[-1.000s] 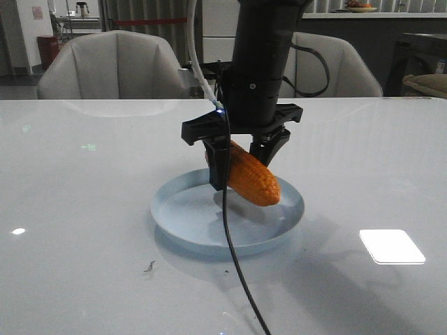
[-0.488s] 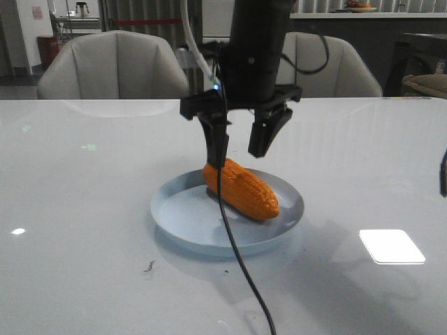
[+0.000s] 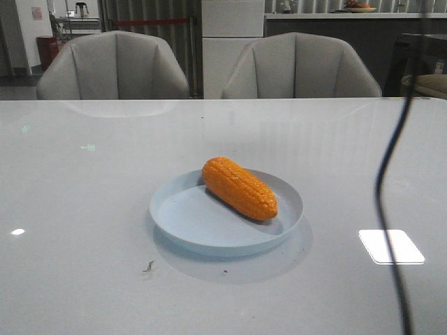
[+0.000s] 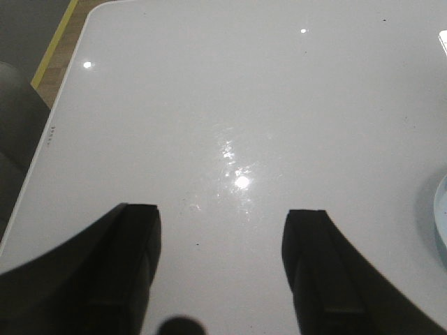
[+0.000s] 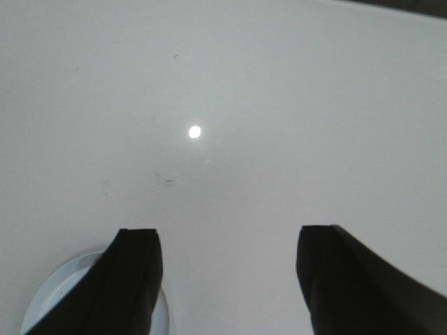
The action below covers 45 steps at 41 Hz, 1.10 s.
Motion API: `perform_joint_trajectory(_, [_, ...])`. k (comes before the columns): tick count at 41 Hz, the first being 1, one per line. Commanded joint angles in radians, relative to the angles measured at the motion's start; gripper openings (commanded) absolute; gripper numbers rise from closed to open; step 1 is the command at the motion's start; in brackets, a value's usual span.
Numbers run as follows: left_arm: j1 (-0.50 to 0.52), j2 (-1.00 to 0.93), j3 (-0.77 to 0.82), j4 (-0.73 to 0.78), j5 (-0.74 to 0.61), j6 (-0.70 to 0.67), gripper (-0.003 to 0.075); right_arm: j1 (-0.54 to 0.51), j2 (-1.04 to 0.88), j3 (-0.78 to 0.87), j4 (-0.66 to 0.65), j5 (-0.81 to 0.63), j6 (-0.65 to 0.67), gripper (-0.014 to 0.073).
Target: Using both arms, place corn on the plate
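Observation:
The orange corn [image 3: 239, 187] lies on the pale blue plate [image 3: 187, 222] in the middle of the table, tilted from back left to front right. No gripper shows in the front view; only a black cable [image 3: 386, 174] hangs at the right. My left gripper [image 4: 221, 216] is open and empty over bare table, with the plate's rim [image 4: 440, 209] at the frame's edge. My right gripper [image 5: 228, 237] is open and empty over bare table, with part of the plate [image 5: 52, 296] behind one finger [image 5: 133, 279].
Two grey chairs [image 3: 115, 66] stand behind the table's far edge. A bright light patch [image 3: 391, 246] reflects on the table at the front right. The table's edge [image 4: 49, 132] and floor show in the left wrist view.
The gripper that held the corn over the plate let it go, rose and left the front view. The corn now rests on the plate.

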Motion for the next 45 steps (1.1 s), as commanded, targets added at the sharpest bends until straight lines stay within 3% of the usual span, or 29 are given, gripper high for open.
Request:
perform_joint_trajectory(1, [0.001,-0.008,-0.028,0.037,-0.067,-0.010,0.0445,-0.066,-0.143,0.017,-0.001,0.021,-0.013,0.0519])
perform_joint_trajectory(9, [0.001,-0.008,-0.028,0.037,-0.072,-0.010,0.0438,-0.145,-0.360,0.243,-0.001,-0.058,-0.072,0.0519])
perform_joint_trajectory(21, [0.001,-0.008,-0.028,0.037,-0.074,-0.010,0.0436,-0.212,-0.714,0.904,-0.001,-0.294,-0.071,0.0519])
perform_joint_trajectory(27, [0.001,-0.008,-0.028,0.037,-0.074,-0.010,0.0436,-0.212,-0.838,1.118,0.003,-0.349,-0.068,0.0519])
perform_joint_trajectory(45, [0.001,0.001,-0.028,0.025,-0.082,-0.010,0.0435,-0.212,-0.891,1.175,0.011,-0.309,-0.066,0.0519])
